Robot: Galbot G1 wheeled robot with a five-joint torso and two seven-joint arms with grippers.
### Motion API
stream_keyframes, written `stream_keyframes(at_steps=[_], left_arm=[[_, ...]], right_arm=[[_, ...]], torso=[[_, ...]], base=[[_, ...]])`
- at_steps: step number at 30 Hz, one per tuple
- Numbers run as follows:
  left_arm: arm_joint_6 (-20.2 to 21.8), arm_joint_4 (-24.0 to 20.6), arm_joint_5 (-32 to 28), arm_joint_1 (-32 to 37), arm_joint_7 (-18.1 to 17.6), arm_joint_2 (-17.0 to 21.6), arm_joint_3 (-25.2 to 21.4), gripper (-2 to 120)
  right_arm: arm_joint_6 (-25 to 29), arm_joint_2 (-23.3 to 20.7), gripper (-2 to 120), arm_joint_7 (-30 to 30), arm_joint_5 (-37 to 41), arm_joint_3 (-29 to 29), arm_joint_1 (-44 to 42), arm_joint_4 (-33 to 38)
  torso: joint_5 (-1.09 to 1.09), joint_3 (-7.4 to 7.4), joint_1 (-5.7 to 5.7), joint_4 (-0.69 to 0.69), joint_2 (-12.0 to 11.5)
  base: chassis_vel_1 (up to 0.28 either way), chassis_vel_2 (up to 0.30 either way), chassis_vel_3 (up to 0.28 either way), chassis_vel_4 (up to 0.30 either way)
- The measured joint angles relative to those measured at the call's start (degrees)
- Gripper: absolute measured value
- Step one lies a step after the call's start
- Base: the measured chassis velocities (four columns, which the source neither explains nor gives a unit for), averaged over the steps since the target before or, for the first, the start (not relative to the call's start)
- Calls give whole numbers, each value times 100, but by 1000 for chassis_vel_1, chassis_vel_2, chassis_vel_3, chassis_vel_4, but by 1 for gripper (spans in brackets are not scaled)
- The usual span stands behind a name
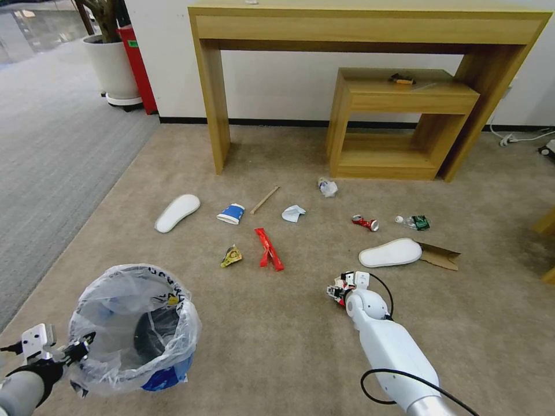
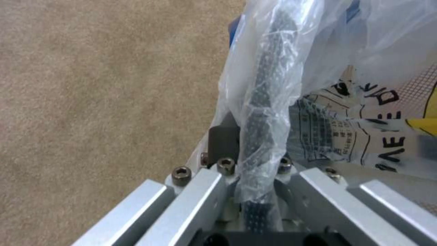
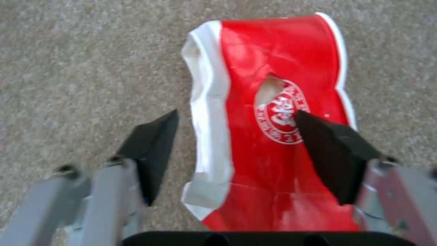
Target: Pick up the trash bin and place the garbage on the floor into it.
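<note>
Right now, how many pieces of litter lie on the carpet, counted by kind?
Insoles: 2
Cups: 2 (blue, red)
Wrappers: 2
Bottle: 1
Can: 1
Stick: 1
Cardboard: 1
Clear crumpled plastic: 1
White crumpled piece: 1
Total: 12
The open right gripper straddles the red cup; the left gripper grips the bin.

The left gripper (image 1: pixel 81 348) is raised at seven o'clock, fingers clamped together; the right gripper (image 3: pixel 237 136) is reaching down at five o'clock, fingers spread.
</note>
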Motion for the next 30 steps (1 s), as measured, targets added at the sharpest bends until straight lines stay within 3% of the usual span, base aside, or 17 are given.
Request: stream_keyframes(at_steps=[10,12,14,18,26,30], left_arm=[[0,-19,-44,-16,1,23,-4,0],[0,-25,-45,-16,1,24,-5,0],[0,-35,-47,-24,1,27,-5,0],[0,-51,-50,-55,0,43,10,0],[0,-89,-109,-159,-45,161,69,0],[0,-55,-119,-250,-71,262,129,0]], right_arm=[[130,-17,26,-20,2,101,-30,-37],[138,-22,23,-17,2,105,-41,-18],[167,-45,12,-3,3,108,-95,59],[224,-52,1,16,-21,149,-140,55],[573,-99,0,-62,-520,213,-217,90],[627,-244,0,-136,-598,180,-412,841]], torso=[[1,0,0,1,0],[2,0,0,1,1],[2,0,0,2,0],[2,0,0,1,0],[1,1,0,-1,0],[1,1,0,-3,0]], base=[[0,0,0,0],[0,0,0,0],[0,0,0,0],[0,0,0,0],[0,0,0,0],[0,0,0,0]])
